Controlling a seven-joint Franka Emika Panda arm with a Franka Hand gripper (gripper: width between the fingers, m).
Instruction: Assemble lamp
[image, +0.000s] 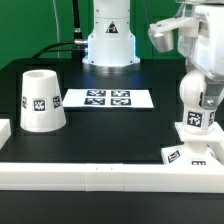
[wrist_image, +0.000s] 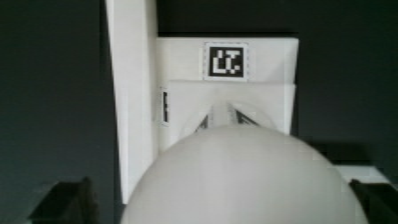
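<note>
The rounded white bulb (image: 196, 98) stands upright on the flat square base (image: 188, 152) at the exterior view's right, against the front rail. My gripper (image: 197, 82) comes down from above and is open around the bulb's rounded top. In the wrist view the bulb (wrist_image: 240, 170) fills the near part of the frame between my dark fingers (wrist_image: 68, 200), my gripper (wrist_image: 222, 200) straddles it, and the base (wrist_image: 222, 95) with its tag lies beneath. The tapered shade (image: 42, 100) stands wide end down on the table at the exterior view's left, well apart from the gripper.
The marker board (image: 108, 98) lies flat in the middle of the table. A long white rail (image: 100, 172) runs along the front edge and shows beside the base in the wrist view (wrist_image: 128, 90). The robot's white pedestal (image: 108, 40) stands at the back.
</note>
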